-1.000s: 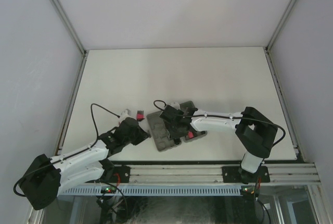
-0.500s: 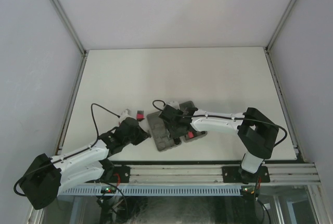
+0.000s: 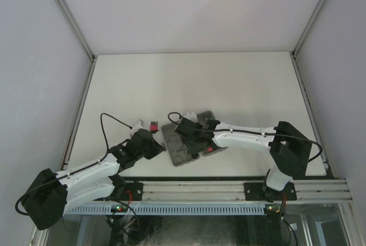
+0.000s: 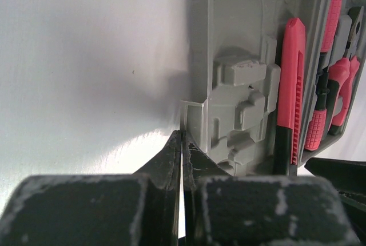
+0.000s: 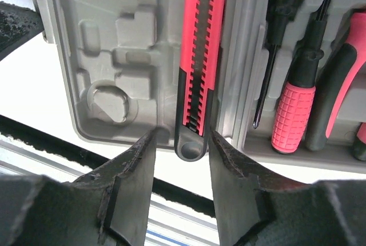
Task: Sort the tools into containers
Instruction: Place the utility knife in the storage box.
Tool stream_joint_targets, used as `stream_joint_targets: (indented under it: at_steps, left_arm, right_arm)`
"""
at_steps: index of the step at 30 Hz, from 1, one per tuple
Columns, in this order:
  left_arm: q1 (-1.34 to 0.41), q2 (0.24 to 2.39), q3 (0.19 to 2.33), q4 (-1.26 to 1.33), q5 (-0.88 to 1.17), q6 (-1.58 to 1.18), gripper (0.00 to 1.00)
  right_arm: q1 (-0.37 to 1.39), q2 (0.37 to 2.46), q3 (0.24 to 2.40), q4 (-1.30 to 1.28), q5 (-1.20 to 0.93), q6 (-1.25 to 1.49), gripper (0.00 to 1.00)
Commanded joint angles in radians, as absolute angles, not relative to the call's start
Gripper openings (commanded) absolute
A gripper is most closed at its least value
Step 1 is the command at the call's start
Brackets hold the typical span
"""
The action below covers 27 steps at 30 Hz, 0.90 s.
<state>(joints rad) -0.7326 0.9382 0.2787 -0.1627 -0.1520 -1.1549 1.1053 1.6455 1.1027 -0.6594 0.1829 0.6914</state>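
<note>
**Open tool case: one claw shut at its rim, one astride the cutter**

The grey tool case (image 3: 171, 143) lies open on the white table (image 3: 229, 86), its moulded slots facing up.

Left gripper (image 4: 182, 140): the fingers are pressed together with nothing visible between them. The tips sit against the case's left rim, by the small latch tab.

Right gripper (image 5: 182, 136): this gripper is over the near end of the case and is partly open. One finger (image 5: 137, 166) stands on each side of the black end of the red-and-black cutter (image 5: 197, 57). A gap shows on the left side; the right finger is just beside the cutter. No clamp on it is visible.

Contents: the cutter lies in the long slot beside the case's hinge line. In the other half lie a red-handled screwdriver (image 5: 291, 117) and, further from the hinge, the red-handled pliers (image 4: 343, 86).

Outside the case: a small comb-like piece (image 3: 153, 125) lies on the table, left of the case's far-left corner and apart from it.
</note>
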Motion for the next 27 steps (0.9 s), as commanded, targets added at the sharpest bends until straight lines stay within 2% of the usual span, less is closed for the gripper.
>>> stream_joint_targets:
  at_steps: [1,11,27]
  left_arm:
    - [-0.730,0.947,0.298,-0.193,-0.163,-1.116,0.03]
    - [-0.730,0.951,0.300,-0.193,-0.163,-1.112,0.02]
    - [-0.730,0.968,0.306,-0.181,-0.158,-1.109,0.01]
  right_arm:
    - [1.121,1.586,1.106,-0.663,0.208,0.711,0.40]
    - [1.130,1.564,1.065,-0.656,0.173,0.731,0.26]
    - [1.159,1.570,1.023,-0.666,0.168,0.767,0.22]
